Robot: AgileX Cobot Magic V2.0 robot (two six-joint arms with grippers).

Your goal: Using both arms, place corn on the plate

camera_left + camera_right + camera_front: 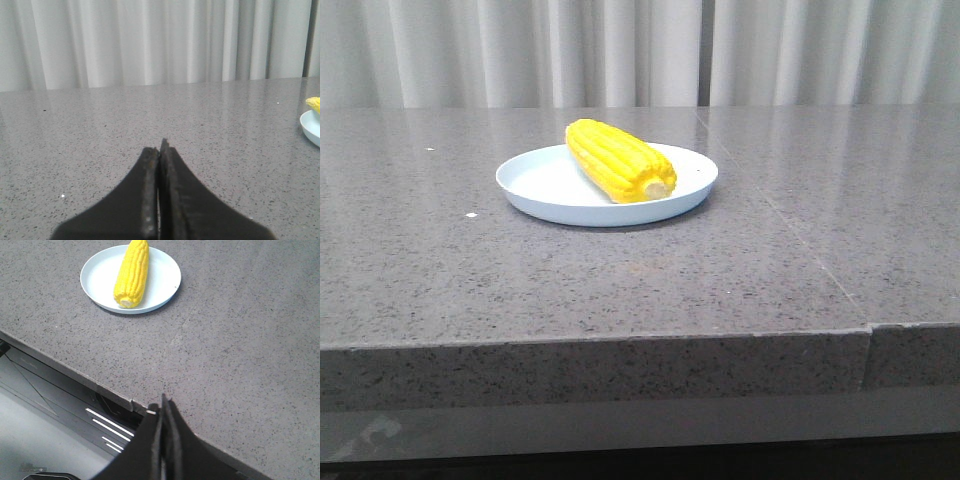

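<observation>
Right gripper (162,402): dark fingers pressed flat together, nothing between them, poised over the near edge of the grey speckled tabletop (240,340). Ahead of it and off to one side, well apart, the plate (131,279), pale blue-white and shallow, resting on the tabletop. On the plate, the corn (132,273), lying lengthwise across the dish, pale stub end toward the gripper, tapered end reaching the far rim.

Left gripper (160,150): fingers likewise closed tight against each other, empty, high over the tabletop (100,140). Well off to its side, at the frame's margin, a sliver of the plate (311,127) with a bit of the corn (314,104) above its rim. Beyond, at the table's far end, a pale pleated curtain (150,40).

Front view: plate (550,185) near the middle of the tabletop (470,280), corn (615,158) lying on it at a slant, stub end nearer the camera; neither arm visible here.
</observation>
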